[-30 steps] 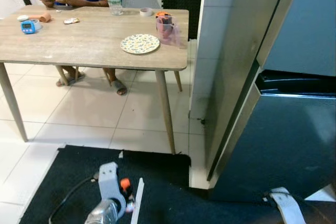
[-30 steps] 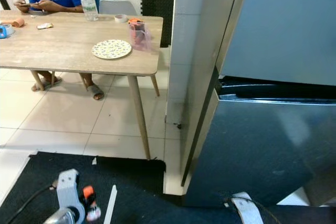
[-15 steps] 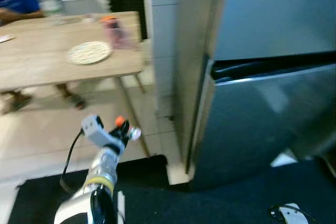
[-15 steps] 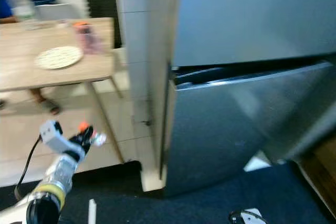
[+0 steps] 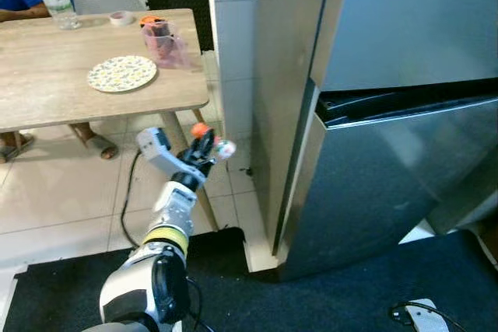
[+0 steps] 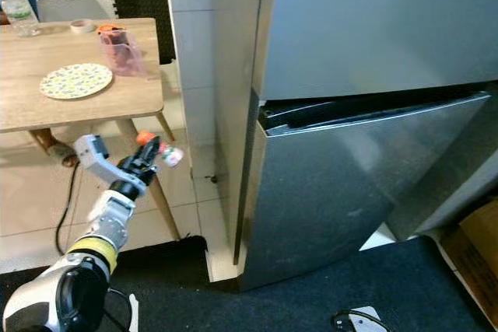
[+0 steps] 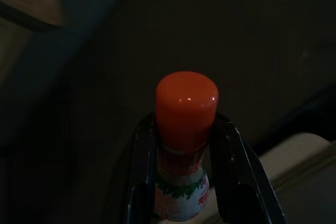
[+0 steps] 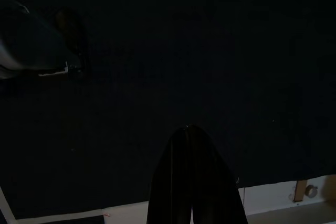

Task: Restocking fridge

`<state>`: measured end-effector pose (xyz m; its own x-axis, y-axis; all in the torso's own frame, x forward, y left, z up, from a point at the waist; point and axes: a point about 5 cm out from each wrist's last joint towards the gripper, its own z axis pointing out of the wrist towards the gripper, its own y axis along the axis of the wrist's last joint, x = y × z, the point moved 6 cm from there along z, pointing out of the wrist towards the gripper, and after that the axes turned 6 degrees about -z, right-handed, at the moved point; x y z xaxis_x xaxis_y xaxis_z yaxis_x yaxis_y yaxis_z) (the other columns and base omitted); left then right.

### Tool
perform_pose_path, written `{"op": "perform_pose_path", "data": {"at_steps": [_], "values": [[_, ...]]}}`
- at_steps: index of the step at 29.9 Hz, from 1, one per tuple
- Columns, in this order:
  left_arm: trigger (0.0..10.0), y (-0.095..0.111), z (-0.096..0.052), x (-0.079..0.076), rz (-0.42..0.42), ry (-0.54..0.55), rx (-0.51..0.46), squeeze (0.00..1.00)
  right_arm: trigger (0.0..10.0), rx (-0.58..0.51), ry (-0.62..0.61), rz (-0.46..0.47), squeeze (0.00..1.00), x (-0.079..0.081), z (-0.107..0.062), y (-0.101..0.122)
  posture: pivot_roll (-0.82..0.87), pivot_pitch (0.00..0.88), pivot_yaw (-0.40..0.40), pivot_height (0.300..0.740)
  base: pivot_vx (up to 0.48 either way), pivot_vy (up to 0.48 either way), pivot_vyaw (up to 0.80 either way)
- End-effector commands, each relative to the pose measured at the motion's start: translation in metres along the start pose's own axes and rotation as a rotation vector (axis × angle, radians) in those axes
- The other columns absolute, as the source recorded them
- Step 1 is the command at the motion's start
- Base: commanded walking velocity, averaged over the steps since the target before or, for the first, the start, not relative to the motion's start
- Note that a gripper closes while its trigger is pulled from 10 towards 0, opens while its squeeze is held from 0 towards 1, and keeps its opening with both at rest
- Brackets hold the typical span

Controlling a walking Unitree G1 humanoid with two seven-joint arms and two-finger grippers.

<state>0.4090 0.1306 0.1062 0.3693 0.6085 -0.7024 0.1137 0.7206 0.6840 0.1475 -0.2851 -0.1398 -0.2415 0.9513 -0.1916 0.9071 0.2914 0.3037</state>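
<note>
One small bottle (image 7: 184,145) with an orange cap is clamped in the left gripper (image 5: 204,148), now raised from mat level toward the slightly open fridge (image 5: 389,192) ahead; the right gripper (image 8: 191,182), pressed shut, is hung idle.

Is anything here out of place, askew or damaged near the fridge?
Nothing looks damaged or spilled. The lower fridge door is slightly ajar. The left hand holds a small red-capped bottle raised beside the table; the plate lies flat.
</note>
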Motion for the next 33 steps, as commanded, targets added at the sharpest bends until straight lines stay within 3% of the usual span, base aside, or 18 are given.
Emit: {"op": "perform_pose_path", "data": {"at_steps": [1,5,16,19,25,33], "values": [[10.0,-0.014,0.006,-0.015,-0.005,-0.05,0.033,0.0,10.0,0.012,0.001,0.001,0.0,0.002,0.0,-0.006,-0.06,0.018,-0.013,0.74,0.0,0.0,-0.76],[10.0,-0.022,0.009,-0.025,-0.023,-0.079,0.025,0.0,10.0,0.003,-0.006,0.015,0.0,0.001,0.0,-0.005,-0.06,0.019,-0.014,0.74,0.0,0.0,-0.16],[10.0,-0.034,0.01,-0.036,-0.04,-0.125,0.05,0.0,10.0,0.021,0.008,-0.022,0.0,0.006,0.001,-0.007,-0.06,0.016,-0.016,0.74,0.0,0.0,0.0],[10.0,-0.04,0.009,-0.04,-0.039,-0.147,0.069,0.0,10.0,0.029,0.026,-0.011,0.0,0.011,0.001,-0.009,-0.06,0.015,-0.014,0.74,0.0,0.0,-0.77],[10.0,-0.042,0.009,-0.042,-0.04,-0.151,0.074,0.0,10.0,0.024,0.016,-0.02,0.0,0.011,0.001,-0.009,-0.06,0.015,-0.014,0.74,0.0,0.0,-0.77],[10.0,-0.043,0.01,-0.043,-0.017,-0.153,0.076,0.0,10.0,0.022,0.022,-0.03,0.0,0.014,0.002,-0.01,-0.05,0.017,-0.008,0.74,0.0,0.0,0.0]]}}
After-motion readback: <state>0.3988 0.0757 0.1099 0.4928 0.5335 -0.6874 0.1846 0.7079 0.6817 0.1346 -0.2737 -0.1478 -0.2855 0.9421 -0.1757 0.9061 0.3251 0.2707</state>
